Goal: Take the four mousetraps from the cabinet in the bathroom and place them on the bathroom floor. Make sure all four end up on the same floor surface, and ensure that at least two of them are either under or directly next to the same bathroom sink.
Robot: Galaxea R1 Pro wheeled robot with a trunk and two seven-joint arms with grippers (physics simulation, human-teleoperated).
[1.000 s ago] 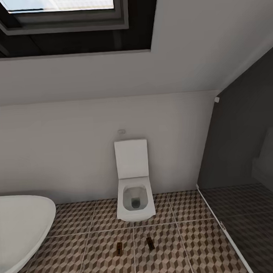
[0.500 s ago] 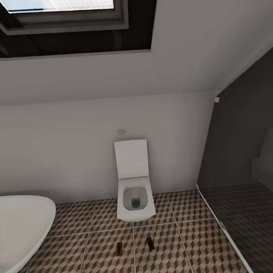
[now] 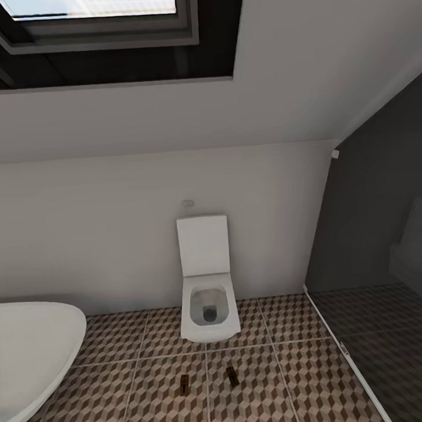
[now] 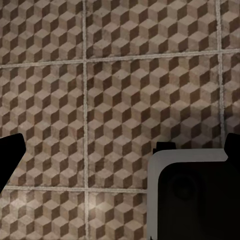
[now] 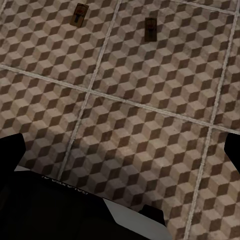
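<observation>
Two mousetraps (image 3: 184, 384) (image 3: 232, 375) lie apart on the bathroom floor (image 3: 299, 387) before the white toilet (image 3: 208, 312), the bathtub (image 3: 25, 350) at your left. Your wrist cameras show both jaws spread wide, empty above tile.

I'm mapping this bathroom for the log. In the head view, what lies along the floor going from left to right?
Bathtub → left mousetrap → toilet → right mousetrap → dark glass partition.
</observation>
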